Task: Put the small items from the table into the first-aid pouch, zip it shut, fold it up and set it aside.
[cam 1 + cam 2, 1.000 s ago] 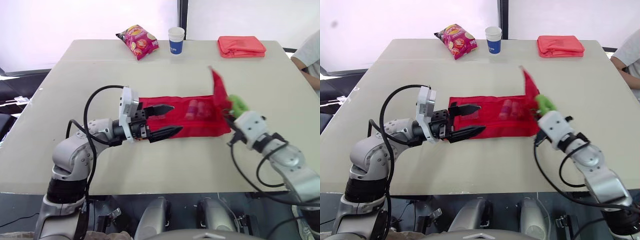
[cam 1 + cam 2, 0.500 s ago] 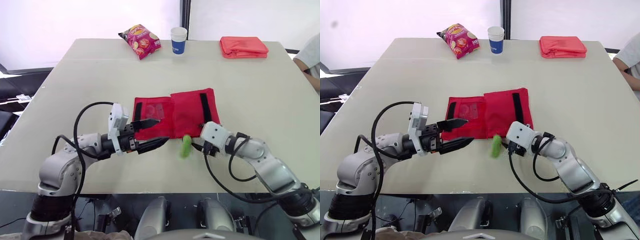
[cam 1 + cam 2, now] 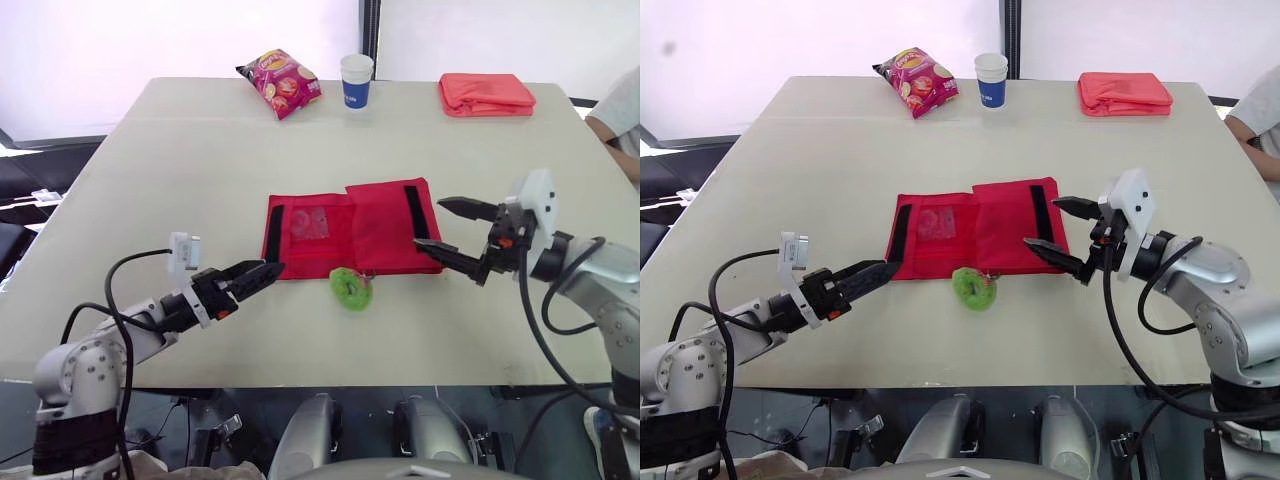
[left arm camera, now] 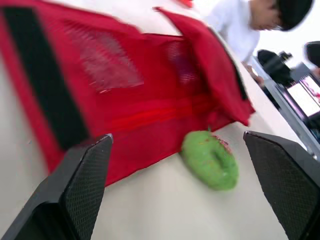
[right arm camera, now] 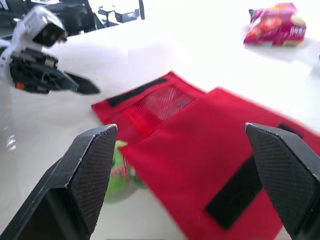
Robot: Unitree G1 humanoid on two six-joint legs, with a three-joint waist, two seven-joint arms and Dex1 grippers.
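Observation:
The red first-aid pouch [image 3: 380, 228] lies mid-table, its right flap folded over to the left and its mesh pocket [image 3: 312, 222] showing pale small items inside. A green round item [image 3: 352, 288] rests on the table at the pouch's near edge. My left gripper [image 3: 268, 270] hovers open just off the pouch's near left corner, holding nothing. My right gripper [image 3: 430, 224] stands open at the pouch's right edge, also holding nothing. In the left wrist view the green item [image 4: 210, 160] sits between my fingers [image 4: 75, 190], in front of the pouch [image 4: 125, 90].
At the table's far edge lie a chips bag [image 3: 280, 82], a blue-and-white paper cup [image 3: 356, 78] and a folded coral pouch [image 3: 485, 92]. A person in white [image 3: 620, 112] sits at the far right.
My right gripper opened and let go of the flap, which now lies folded over the pouch. The green item dropped to the table. Both arms drew back from the pouch.

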